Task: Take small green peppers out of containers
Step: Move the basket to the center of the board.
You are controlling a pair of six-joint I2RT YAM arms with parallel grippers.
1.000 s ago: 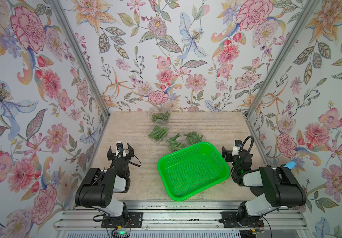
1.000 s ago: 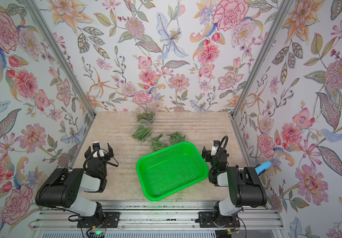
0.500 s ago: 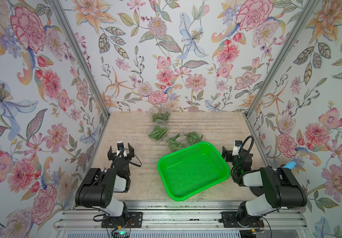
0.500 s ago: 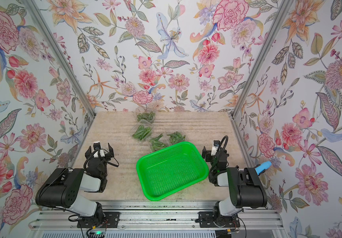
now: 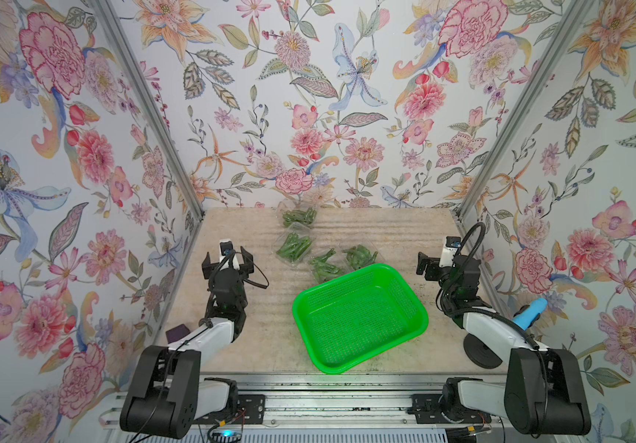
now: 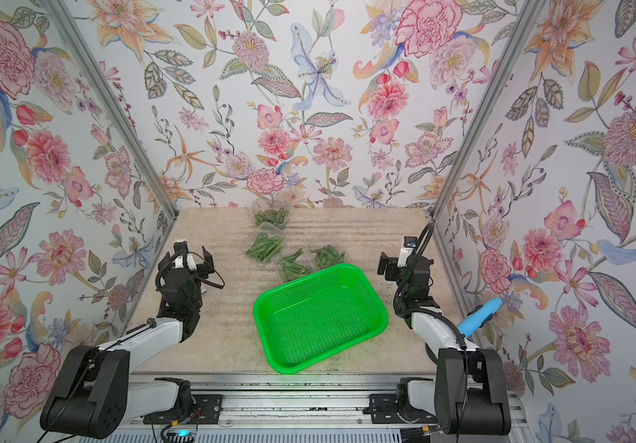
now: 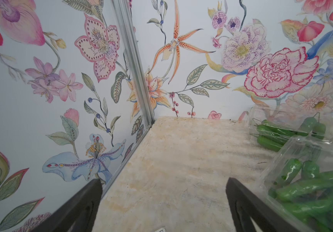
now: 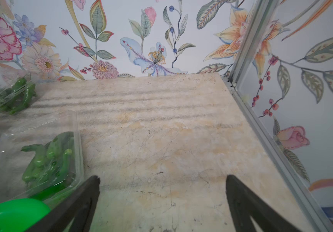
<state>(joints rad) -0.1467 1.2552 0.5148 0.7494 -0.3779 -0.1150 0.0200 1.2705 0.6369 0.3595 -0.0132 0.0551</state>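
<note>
- Presently the left fingers [image 7: 91,190] and the right fingers [image 8: 90,186] both stand wide apart, empty, high over the bare table [image 5: 404,237].
- All small green peppers [image 5: 294,247] lie inside the four clear containers [image 7: 302,146], clustered mid-table beyond the green basket [image 5: 358,322].
- Judgement: each arm has a container forward and inboard, about equally near. The peppers nearest the left fingers run diagonally.

peppers [image 5: 293,247] in containers [image 8: 41,124] behind basket [image 5: 358,318]; left claw [image 7: 163,180], right claw [image 8: 162,177] flank basket.
</note>
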